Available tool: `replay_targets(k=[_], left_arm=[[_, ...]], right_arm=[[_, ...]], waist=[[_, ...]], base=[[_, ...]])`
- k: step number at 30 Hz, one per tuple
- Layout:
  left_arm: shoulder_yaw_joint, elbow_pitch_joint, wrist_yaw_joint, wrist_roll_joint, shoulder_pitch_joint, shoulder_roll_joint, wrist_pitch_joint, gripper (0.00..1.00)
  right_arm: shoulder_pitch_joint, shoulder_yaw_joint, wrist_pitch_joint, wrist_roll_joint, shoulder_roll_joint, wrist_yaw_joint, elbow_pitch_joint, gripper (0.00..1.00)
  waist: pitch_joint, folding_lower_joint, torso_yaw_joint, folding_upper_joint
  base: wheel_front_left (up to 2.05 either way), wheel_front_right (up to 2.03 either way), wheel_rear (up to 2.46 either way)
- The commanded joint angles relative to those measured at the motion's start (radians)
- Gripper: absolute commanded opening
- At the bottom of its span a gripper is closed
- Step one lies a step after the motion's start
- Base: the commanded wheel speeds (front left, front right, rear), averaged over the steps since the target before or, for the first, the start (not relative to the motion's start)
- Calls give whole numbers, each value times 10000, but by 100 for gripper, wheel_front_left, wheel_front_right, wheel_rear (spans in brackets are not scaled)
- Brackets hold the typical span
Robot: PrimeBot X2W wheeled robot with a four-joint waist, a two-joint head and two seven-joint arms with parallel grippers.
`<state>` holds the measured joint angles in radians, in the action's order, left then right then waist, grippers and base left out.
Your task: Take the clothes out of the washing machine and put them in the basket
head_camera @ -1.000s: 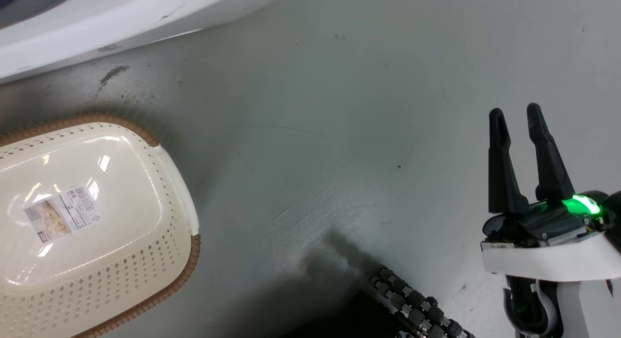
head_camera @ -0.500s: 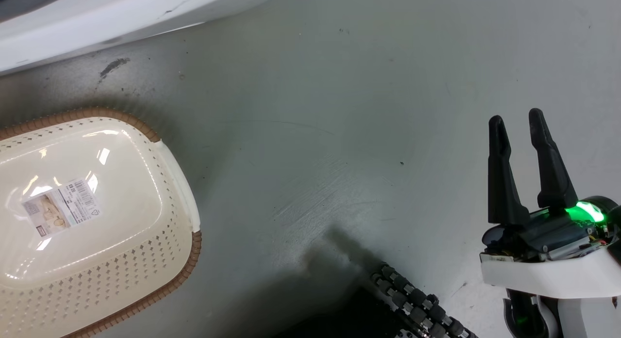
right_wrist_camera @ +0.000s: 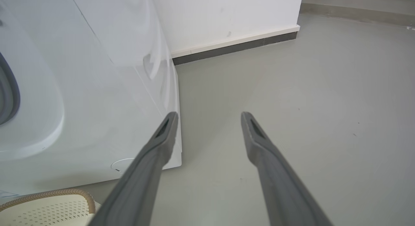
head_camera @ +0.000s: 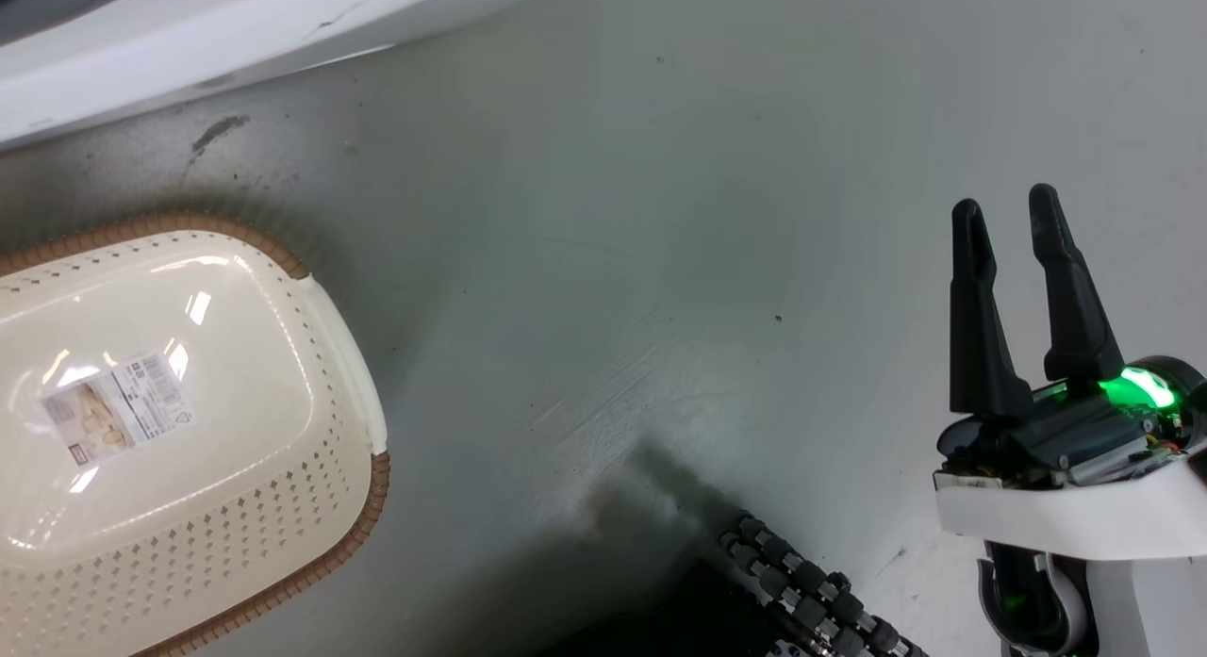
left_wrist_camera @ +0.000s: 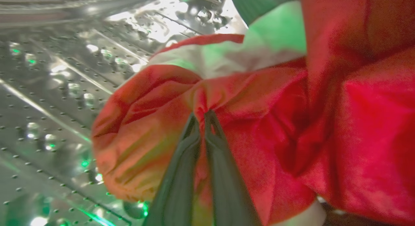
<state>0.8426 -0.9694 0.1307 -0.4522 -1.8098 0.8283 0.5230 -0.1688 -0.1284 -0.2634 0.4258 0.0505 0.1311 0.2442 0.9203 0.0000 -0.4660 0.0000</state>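
The left gripper is clamped on a fold of the clothes inside the drum. The hold seems thin, so the cloth may slip when pulled. The right gripper hangs over the floor, 2 fingers apart.

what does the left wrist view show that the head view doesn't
Left wrist view: the left gripper shut on red clothes inside the steel drum. Head view: the basket on the floor and the open right gripper. Both: the washing machine, its inside in the first, its white outer body in the second.
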Motion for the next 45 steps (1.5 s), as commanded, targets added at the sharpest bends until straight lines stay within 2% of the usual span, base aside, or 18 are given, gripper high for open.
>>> replay_targets(k=[1, 12, 21, 24, 35, 40, 45], left_arm=[[39, -43, -16, 21, -186, 75, -226, 0], [114, -819, -54, -348, 873, -504, -1955, 0], [-387, -1589, -140, -1442, 2887, -1723, -3750, 0], [-340, -1661, -128, -1509, 3307, -1995, -4139, 0], [-553, -1820, -323, -2054, 5378, -3215, -6803, 0], [-982, -1598, -379, -2540, 6173, -3544, -7669, 0], [-1372, -694, -577, -2528, 6908, -3444, -7888, 0]], right_arm=[[-190, -5, -19, 17, -5, -7, -90, 100], [-542, 581, -19, -343, -3, -7, -530, 100], [-451, 1073, -19, -862, 0, -7, -942, 100], [-454, 1226, -21, -956, 1, -7, -1020, 100], [-190, 1675, -21, -1511, 0, -7, -1445, 100], [-86, 1725, -21, -1709, 1, -7, -1580, 100], [32, 1948, -21, -1720, 1, -7, -1684, 100]], waist=[[-153, 0, -92, 0], [-1671, 0, 395, 0], [-3210, 0, 1140, 0], [-3536, 0, 1313, 0], [-5289, 0, 2244, 0], [-5904, 0, 2535, 0], [-6358, 0, 2800, 0]], base=[[0, 0, 0], [0, 0, 0], [0, 0, 0], [0, 0, 0], [0, 0, 0], [0, 0, 0], [0, 0, 0]])
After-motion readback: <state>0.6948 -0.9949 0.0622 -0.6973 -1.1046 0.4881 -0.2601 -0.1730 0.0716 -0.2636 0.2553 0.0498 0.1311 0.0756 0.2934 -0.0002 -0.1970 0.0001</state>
